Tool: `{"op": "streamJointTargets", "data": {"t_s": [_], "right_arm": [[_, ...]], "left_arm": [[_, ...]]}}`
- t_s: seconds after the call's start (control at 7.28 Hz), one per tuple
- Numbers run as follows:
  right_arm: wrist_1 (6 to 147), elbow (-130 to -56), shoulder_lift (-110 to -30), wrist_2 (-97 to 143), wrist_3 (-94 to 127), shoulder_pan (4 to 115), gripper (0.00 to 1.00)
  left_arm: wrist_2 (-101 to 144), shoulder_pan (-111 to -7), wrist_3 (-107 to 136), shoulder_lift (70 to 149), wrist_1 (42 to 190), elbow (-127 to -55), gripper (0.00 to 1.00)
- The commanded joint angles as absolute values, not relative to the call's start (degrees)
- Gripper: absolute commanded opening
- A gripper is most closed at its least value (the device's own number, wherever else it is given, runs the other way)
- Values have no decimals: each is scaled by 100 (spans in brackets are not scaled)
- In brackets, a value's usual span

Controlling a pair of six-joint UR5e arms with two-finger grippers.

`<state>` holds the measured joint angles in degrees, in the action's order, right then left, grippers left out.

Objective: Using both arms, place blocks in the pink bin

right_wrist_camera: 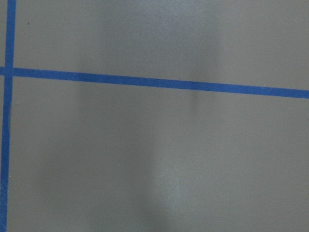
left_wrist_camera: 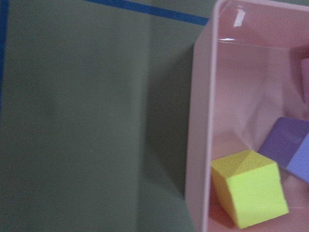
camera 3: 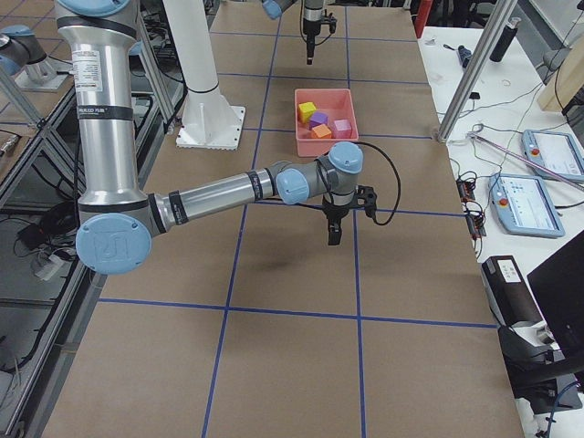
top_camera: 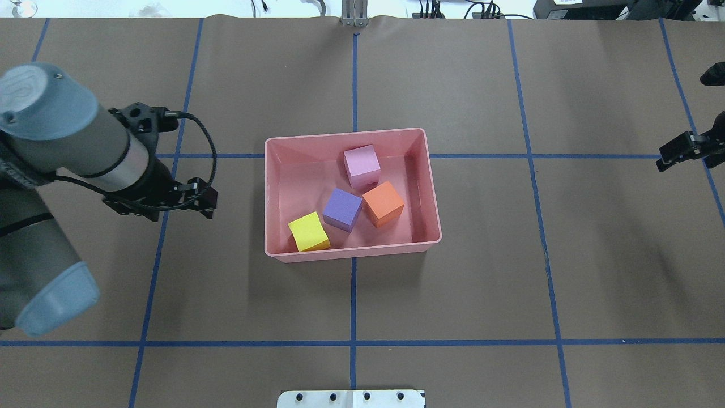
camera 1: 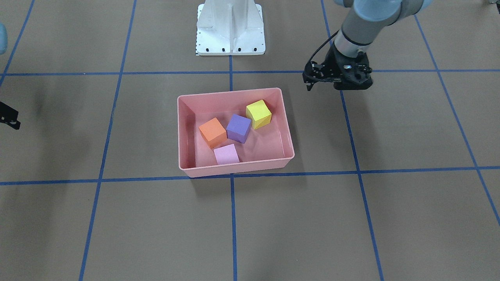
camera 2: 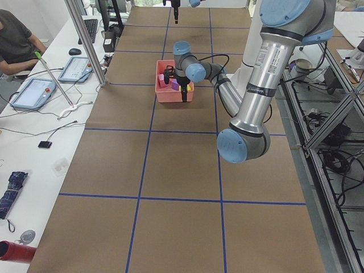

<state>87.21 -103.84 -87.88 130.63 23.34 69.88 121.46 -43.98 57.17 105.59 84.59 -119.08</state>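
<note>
Bin: The bin [top_camera: 351,134] sits flat in the middle of the table [top_camera: 510,255].
Pink block: The pink block [top_camera: 362,164] is in the bin, close to the wall far from the robot.
Orange block: The orange block [top_camera: 383,204] is in the bin, just beside the pink one, near the wall on the robot's right.
Purple block: The purple block [top_camera: 342,209] is in the middle of the bin, right next to the orange one.
Yellow block: The yellow block [top_camera: 308,231] is in the bin, in the corner near the robot on its left side, close to the purple one.
Left gripper: The left gripper [top_camera: 203,199] hangs over the bare table near the left side of the bin, not over it. It has no block. Its fingers are spread wide.
Right gripper: The right gripper [top_camera: 671,156] is far from the bin, over the table to the right of it. It has no block. Its fingers are spread wide too.
Done: All four blocks are inside the bin. None is on the table.
Left to do: I think no block is left to move. The job looks finished, and the arms may just need to rest.
</note>
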Motion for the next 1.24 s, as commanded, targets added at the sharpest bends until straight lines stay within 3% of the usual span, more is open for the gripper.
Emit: {"op": "streamJointTargets", "data": {"t_s": [0.0, 0.27, 1.1], "right_arm": [[8719, -10354, -8623, 13070, 1942, 7260, 100], [8736, -10327, -8753, 13113, 1934, 7513, 100], [8745, -10169, -9192, 13445, 1406, 8340, 100]], "left_arm": [[12269, -5662, 3527, 9540, 8787, -11884, 100], [13233, -6973, 1950, 9492, 8824, -11086, 100], [13437, -8094, 124, 9501, 9322, -9345, 100]]}}
